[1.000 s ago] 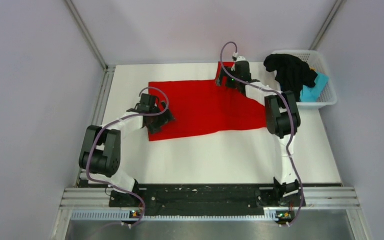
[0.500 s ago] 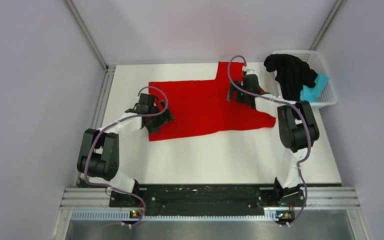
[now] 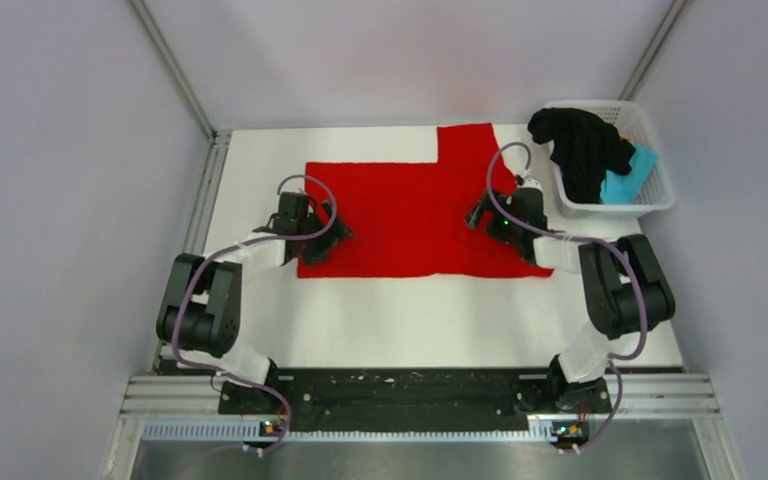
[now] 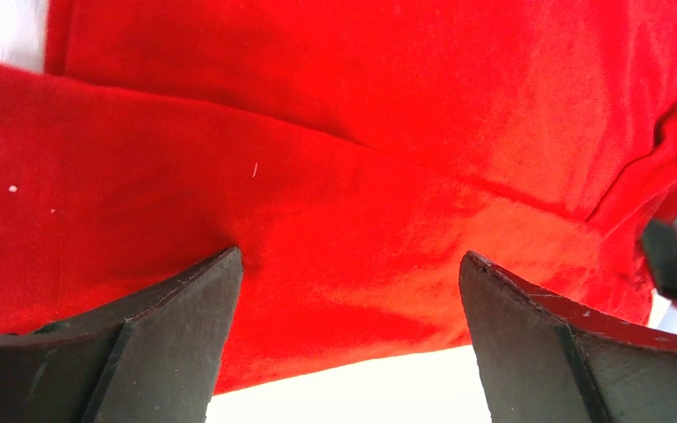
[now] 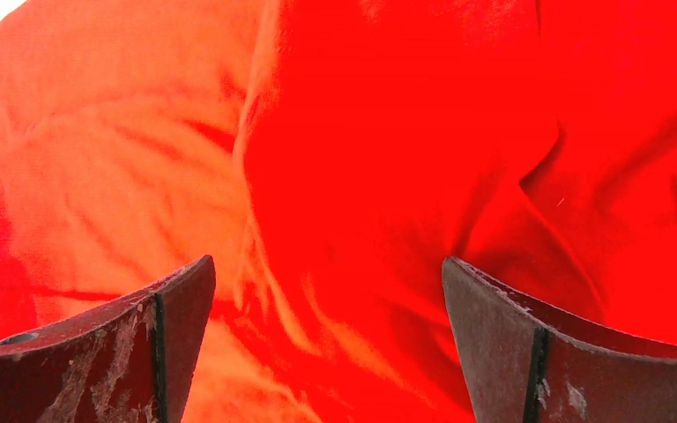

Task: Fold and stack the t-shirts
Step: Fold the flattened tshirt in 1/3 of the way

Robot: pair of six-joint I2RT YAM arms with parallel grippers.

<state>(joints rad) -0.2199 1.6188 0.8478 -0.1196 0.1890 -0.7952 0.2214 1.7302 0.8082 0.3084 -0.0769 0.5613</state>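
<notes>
Red t-shirt (image 3: 410, 215) folded in half lengthwise, centre frame; left claw (image 4: 350, 291) and right claw (image 5: 328, 282) spread, empty. Black shirt (image 3: 580, 140) and teal shirt (image 3: 628, 182) still basketed, upper right.

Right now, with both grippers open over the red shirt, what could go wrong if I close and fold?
1. The red t-shirt is rumpled under the right gripper; closing there may pinch several layers and fold creases in.
2. The left gripper hangs by the shirt's near edge, where one layer overlaps another; it might lift only the top one.
3. One sleeve juts out at the far edge and could spoil a neat rectangle.
</notes>
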